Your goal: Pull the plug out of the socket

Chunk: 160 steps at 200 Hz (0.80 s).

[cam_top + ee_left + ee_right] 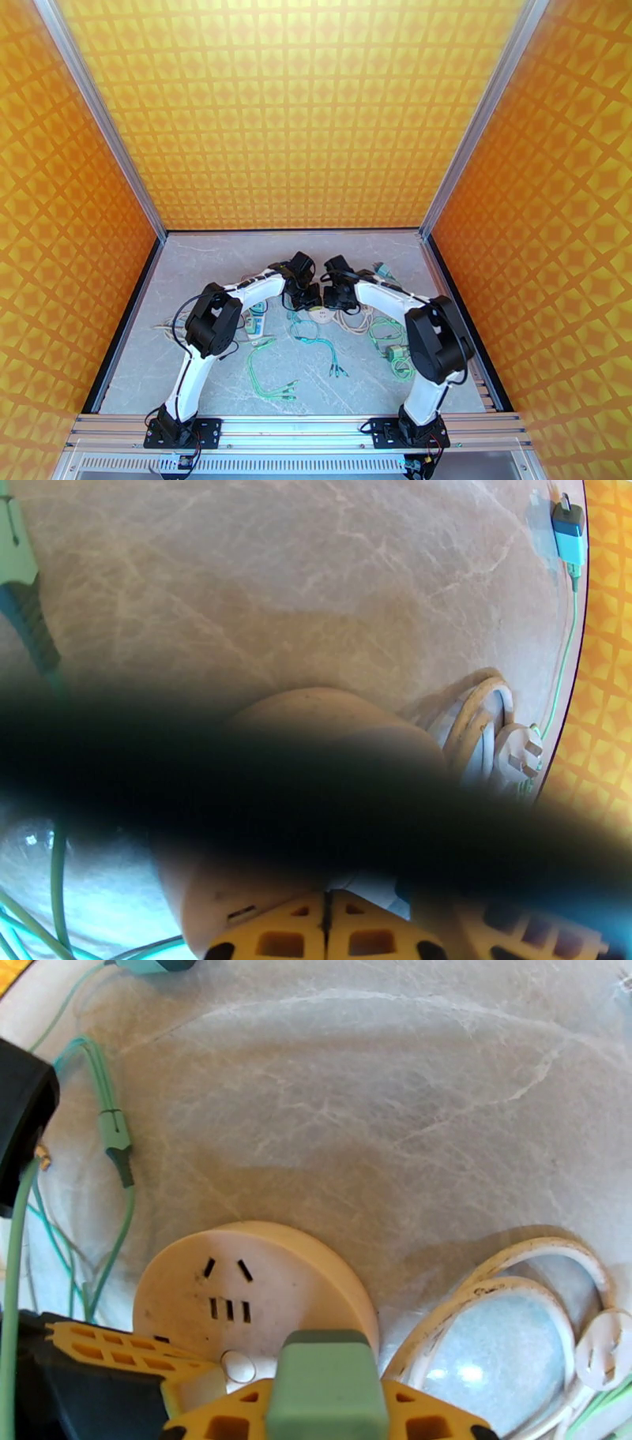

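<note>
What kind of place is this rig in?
Probably a lab robot cell: orange patterned panels in an aluminium frame box in a marble-look table, with left arm and right arm bolted to its front rail.

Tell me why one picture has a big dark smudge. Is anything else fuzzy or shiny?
Left wrist view: a dark band, likely too close to the lens, blurs. Right wrist view: green plug soft, round socket sharp, glare on the table. Top view: bright, even light, nothing blurred.

Reads cream on the socket [253,1291] ahead of the right gripper [324,1411], sage-green on the plug [325,1370] between its yellow fingers [212,1419], veined grey on the table [355,1102] beyond, orange-diamond on the walls [300,103].
</note>
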Available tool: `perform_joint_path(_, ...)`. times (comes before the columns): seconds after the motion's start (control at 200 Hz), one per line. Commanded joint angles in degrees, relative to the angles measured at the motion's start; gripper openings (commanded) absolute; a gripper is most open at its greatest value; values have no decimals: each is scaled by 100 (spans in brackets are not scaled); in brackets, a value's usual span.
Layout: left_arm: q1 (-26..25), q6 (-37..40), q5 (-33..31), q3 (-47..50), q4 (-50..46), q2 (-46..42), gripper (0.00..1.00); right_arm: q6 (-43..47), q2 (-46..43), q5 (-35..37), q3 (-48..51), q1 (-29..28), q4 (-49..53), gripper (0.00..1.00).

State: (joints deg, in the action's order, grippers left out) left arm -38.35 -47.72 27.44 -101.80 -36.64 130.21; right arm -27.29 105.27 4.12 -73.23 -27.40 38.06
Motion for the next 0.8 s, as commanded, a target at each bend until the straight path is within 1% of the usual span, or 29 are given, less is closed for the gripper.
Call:
perform_joint_path(0.0,-49,0,-538,227,-727,664,0,-125,438,-253,-335,-585,358,0)
perform_joint_path(0.13,-52,11,-540,220,-737,664,0,-199,634,-210,-475,-791,457,0)
perform_joint_path(0.23,-51,2,-539,218,-741,668,0,-234,601,-219,-433,-793,412,0)
perform_joint_path(0.395,-51,-24,-538,248,-735,655,0,-112,479,-42,-422,-718,478,0)
perform_joint_path(0.545,-51,-26,-539,291,-734,639,0,-165,211,-219,-121,-380,267,0)
perform_joint_path(0.795,-50,-29,-540,380,-722,619,0,-460,-285,-1006,508,369,-313,0)
